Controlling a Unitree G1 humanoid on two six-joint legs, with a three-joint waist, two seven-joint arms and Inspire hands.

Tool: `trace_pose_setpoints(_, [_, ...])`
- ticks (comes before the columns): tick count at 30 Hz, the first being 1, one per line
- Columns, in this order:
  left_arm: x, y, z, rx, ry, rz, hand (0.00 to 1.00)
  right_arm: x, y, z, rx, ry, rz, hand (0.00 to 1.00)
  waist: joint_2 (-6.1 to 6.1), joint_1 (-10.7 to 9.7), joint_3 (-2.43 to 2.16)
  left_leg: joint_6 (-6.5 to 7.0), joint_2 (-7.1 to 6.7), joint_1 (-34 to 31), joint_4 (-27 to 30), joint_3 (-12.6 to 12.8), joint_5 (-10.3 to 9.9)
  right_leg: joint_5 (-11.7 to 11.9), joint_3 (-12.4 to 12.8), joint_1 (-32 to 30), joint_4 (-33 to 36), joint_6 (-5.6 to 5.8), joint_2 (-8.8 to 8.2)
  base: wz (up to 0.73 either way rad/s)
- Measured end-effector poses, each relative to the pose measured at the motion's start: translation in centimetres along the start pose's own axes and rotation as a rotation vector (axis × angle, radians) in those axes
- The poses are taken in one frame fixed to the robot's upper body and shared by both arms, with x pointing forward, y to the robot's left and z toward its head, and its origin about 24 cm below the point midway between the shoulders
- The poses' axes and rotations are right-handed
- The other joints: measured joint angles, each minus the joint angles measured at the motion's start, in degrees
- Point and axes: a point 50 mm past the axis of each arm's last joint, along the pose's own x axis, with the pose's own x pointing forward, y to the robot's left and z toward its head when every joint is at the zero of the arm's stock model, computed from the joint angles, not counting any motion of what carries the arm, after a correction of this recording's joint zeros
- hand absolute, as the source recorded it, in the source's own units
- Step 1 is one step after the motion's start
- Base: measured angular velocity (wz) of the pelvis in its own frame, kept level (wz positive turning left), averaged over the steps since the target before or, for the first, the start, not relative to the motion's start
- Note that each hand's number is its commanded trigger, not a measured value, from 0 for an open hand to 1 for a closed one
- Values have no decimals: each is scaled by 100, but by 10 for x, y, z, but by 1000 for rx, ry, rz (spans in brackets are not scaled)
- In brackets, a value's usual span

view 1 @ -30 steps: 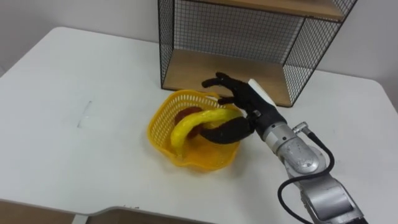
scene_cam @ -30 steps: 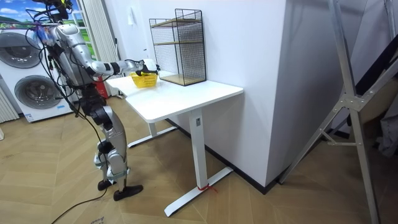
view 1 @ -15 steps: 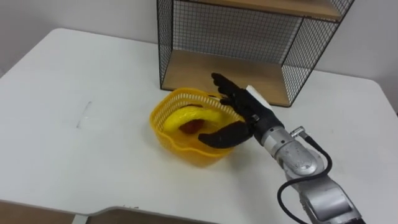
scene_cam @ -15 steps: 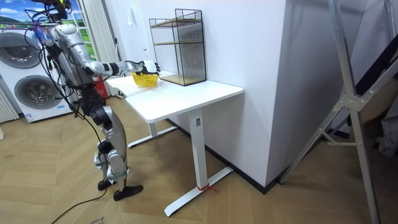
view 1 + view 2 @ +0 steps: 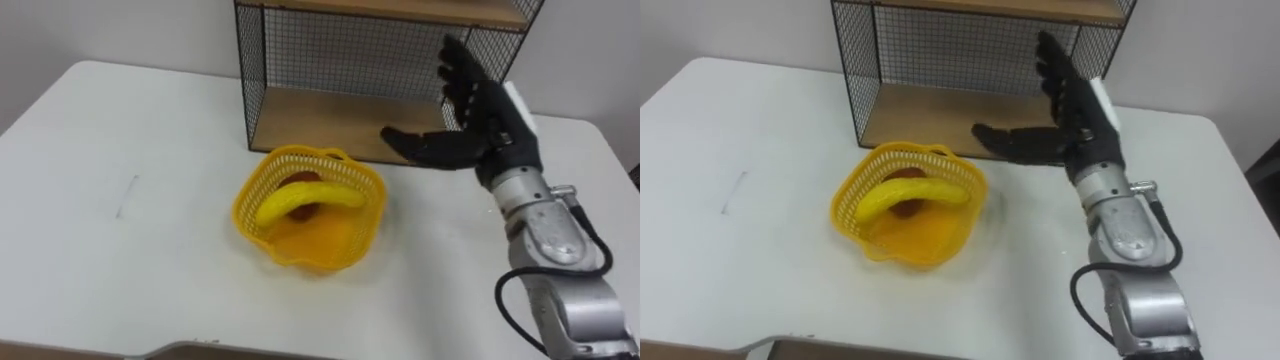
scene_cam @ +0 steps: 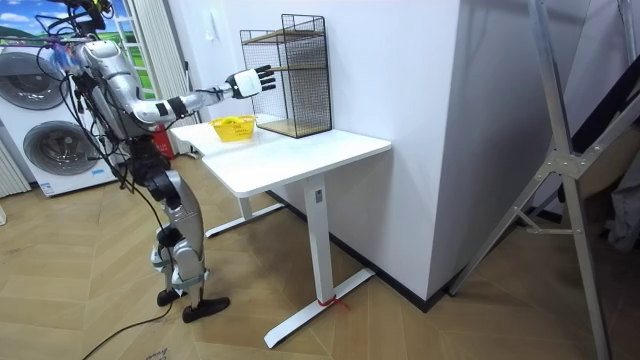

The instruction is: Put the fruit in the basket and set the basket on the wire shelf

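Observation:
A yellow plastic basket (image 5: pixel 310 215) (image 5: pixel 908 205) (image 6: pixel 232 128) stands on the white table (image 5: pixel 120 250), just in front of the wire shelf (image 5: pixel 370 70) (image 5: pixel 970 60) (image 6: pixel 290 75). A yellow banana (image 5: pixel 305 198) (image 5: pixel 912 194) lies across the basket on top of a reddish fruit (image 5: pixel 303 183). My right hand (image 5: pixel 475 115) (image 5: pixel 1070 105) (image 6: pixel 250 81) is raised above the table to the right of the basket, in front of the shelf. It is open, fingers straight, thumb pointing left, holding nothing.
The shelf has a wooden bottom board (image 5: pixel 350 125) and black mesh sides. The robot stands at the table's end on the room view's left, beside washing machines (image 6: pixel 50 130).
My right hand let go of the banana, which settled into the basket. The hand then lifted up and right, away from the basket. The camera shifted slightly.

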Motion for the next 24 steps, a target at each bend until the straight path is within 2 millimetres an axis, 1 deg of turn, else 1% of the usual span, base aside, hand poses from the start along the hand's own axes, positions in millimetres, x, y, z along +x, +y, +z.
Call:
trace_pose_setpoints(2, [0,11,-2,-116,0,41,0,-1,-18,5,37,-18,-63,0,21,-66,-2,0,1,0,15,-12,0,0,4,3,3,-1,-2,0])
trace_pose_setpoints(3, [1,14,-2,-138,-5,50,0,-1,-23,7,46,-26,-86,0,26,-60,-5,0,0,0,22,-10,0,0,5,2,8,-1,-3,0])
trace_pose_setpoints(5, [1,25,1,-256,-16,93,0,-7,-38,11,59,-53,-166,0,65,-70,-27,0,2,-1,33,-9,0,0,3,-1,11,-1,-3,0])
trace_pose_setpoints(7, [1,31,5,-351,-31,131,0,-11,-44,11,76,-55,-202,0,104,-71,-49,0,4,-2,21,-7,0,1,1,-1,11,-2,-2,0])
trace_pose_setpoints(8, [1,34,8,-379,-44,144,0,-13,-46,11,85,-55,-212,0,114,-65,-53,0,4,-2,21,-7,0,1,0,-2,10,-2,-3,0])
trace_pose_setpoints(10, [-1,45,23,-495,-105,225,0,-18,-49,11,100,-53,-231,0,170,-47,-52,0,2,-2,4,2,0,1,25,-14,11,-3,6,0])
trace_pose_setpoints(12, [-3,54,29,-563,-134,296,0,-20,-51,10,96,-45,-242,0,204,-38,-60,-2,2,16,-20,12,2,1,50,-14,17,-3,14,-6])
trace_pose_setpoints(14, [-5,63,37,-628,-169,360,0,-25,-54,5,84,-22,-258,0,250,66,-60,-3,13,67,-48,138,3,1,128,-20,29,-3,29,-19])
trace_pose_setpoints(16, [-9,72,44,-694,-203,413,0,-32,-57,-1,80,6,-280,0,277,105,-52,-2,13,68,-54,140,2,1,134,-21,21,-3,29,-6])
trace_pose_setpoints(17, [-10,76,48,-717,-223,431,0,-34,-58,-2,82,15,-287,0,261,116,-57,-2,13,69,-56,140,2,1,134,-22,19,-3,30,0])
trace_pose_setpoints(18, [-14,82,52,-744,-250,475,0,-38,-59,-6,84,31,-301,0,276,132,-47,-2,9,55,-53,137,2,1,126,-43,24,-2,24,0])
trace_pose_setpoints(19, [-19,90,57,-785,-279,522,0,-41,-61,-8,85,44,-318,0,260,176,-65,-2,6,19,-42,134,2,1,133,-102,53,-2,20,-6])
trace_pose_setpoints(20, [-23,97,63,-812,-309,569,0,-46,-63,-11,91,58,-341,0,264,254,-57,-2,5,14,-39,139,3,1,133,-118,69,-2,15,-6])
trace_pose_setpoints(21, [-26,101,67,-827,-327,593,0,-48,-64,-13,89,66,-352,0,266,276,-58,-1,4,14,-38,133,3,-2,131,-121,86,0,12,0])
trace_pose_setpoints(23, [-40,115,81,-890,-414,696,0,-52,-66,-16,73,82,-377,0,255,347,-64,-1,4,2,-39,132,3,-18,150,-174,136,4,5,-2])
trace_pose_setpoints(24, [-44,117,86,-904,-435,715,0,-52,-66,-15,68,82,-378,0,260,370,-61,1,5,-2,-39,132,4,-18,152,-183,144,4,2,-4])
